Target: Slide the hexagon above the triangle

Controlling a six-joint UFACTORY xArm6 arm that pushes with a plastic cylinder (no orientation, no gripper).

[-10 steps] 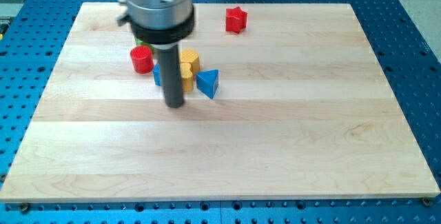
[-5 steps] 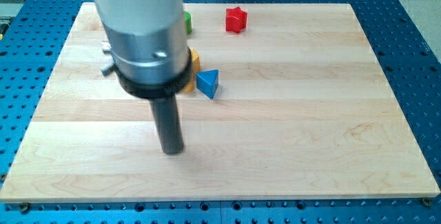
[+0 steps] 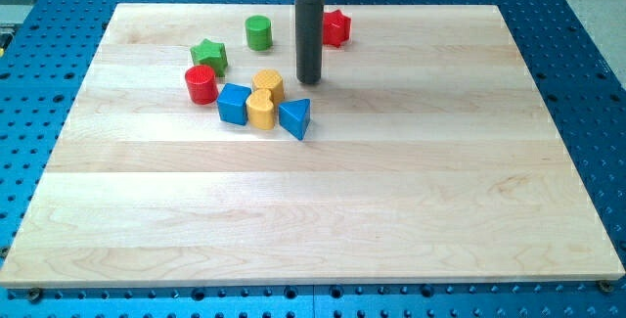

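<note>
Eight blocks sit on the table (image 3: 411, 201). Two are red: a cylinder (image 3: 201, 84) and a star-like block (image 3: 337, 27). Two are green: a star (image 3: 209, 56) and a cylinder (image 3: 258, 32). Two are blue: a cube (image 3: 234, 104) and a triangle (image 3: 295, 117). Two yellow blocks, a hexagon and a rounded block (image 3: 264, 100), complete the count.

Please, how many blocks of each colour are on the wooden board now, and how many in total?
Red: 2, a cylinder and a star-like block partly behind the rod
Green: 2, a star and a cylinder
Blue: 2, a cube and a triangle
Yellow: 2, a hexagon and a rounded block
Total: 8
</note>
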